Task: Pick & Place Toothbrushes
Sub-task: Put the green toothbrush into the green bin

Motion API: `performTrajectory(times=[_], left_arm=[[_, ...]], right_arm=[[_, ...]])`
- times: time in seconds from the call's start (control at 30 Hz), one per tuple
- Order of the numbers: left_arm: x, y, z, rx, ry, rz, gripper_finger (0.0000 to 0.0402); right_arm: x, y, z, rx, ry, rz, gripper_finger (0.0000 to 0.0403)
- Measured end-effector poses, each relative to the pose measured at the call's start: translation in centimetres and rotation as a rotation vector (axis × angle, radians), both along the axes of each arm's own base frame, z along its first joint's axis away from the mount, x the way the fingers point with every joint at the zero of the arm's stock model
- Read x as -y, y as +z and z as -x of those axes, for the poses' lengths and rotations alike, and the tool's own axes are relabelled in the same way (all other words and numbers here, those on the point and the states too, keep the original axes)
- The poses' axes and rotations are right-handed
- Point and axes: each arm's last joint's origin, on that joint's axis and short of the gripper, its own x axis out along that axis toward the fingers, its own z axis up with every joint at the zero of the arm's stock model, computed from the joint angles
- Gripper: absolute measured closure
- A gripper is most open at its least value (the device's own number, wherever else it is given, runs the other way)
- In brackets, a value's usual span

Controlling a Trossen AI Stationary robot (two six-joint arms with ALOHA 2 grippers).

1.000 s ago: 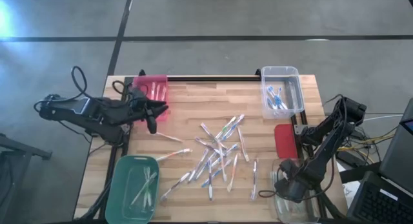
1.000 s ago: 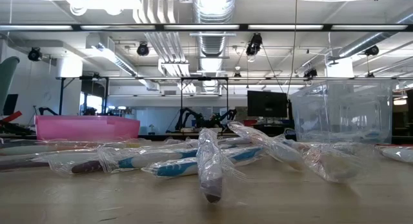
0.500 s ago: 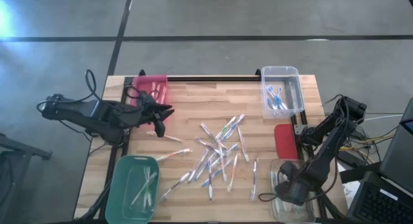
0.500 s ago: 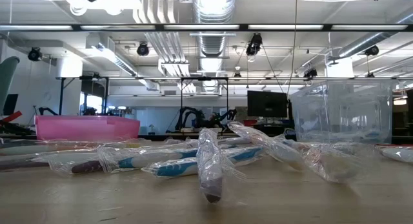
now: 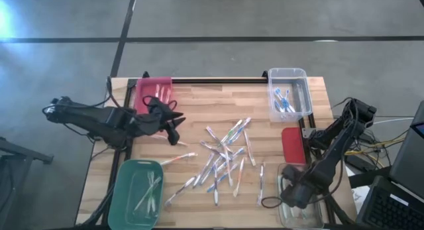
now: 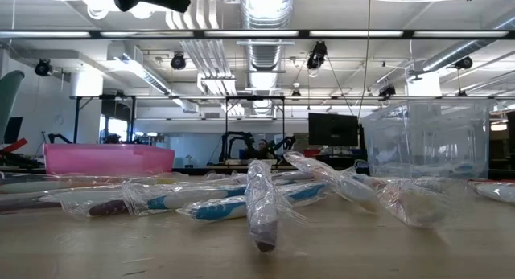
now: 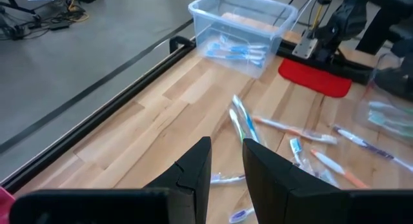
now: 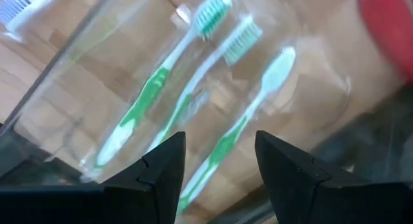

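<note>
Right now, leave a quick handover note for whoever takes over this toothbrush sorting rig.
Left gripper: fingers slightly apart, empty, above the table beside the pink bin.
Right gripper: fingers open, empty, over the clear bin at the near right, which holds green toothbrushes.
Done: a few brushes in the green bin; blue ones in the far clear bin.
Left: the loose pile of toothbrushes mid-table.
</note>
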Motion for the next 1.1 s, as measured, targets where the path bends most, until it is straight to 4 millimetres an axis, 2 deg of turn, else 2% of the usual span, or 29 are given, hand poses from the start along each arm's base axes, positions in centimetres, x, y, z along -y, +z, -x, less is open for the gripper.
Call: performTrajectory(times=[0.17, 0.43, 0.7, 0.8, 0.97, 1.1], left_arm=[[0.2, -0.8, -1.0, -0.041, 0.0, -0.01, 0.0307], [0.7, -2.4, -2.7, -0.114, 0.0, -0.028, 0.0307], [1.1, -4.3, -4.6, -0.194, 0.0, -0.047, 0.0307], [1.3, -4.7, -5.5, -0.16, 0.018, -0.008, 0.0307], [1.8, -4.9, -7.2, -0.01, 0.051, 0.15, 0.0307], [2.1, -5.4, -8.4, 0.027, 0.05, 0.172, 0.0307]], right_arm=[[0.3, -0.3, 0.0, 0.03, 0.121, 0.027, 0.0229], [0.5, -0.7, 0.1, 0.025, 0.122, 0.043, 0.0236], [0.7, -1.9, 0.5, 0.022, 0.105, 0.04, 0.0214], [0.5, -2.4, 0.5, 0.036, 0.091, 0.013, 0.0208], [0.2, -2.5, 1.0, 0.016, 0.075, 0.001, 0.0212], [0.0, -2.5, 1.4, 0.008, 0.052, 0.0, 0.0223]])
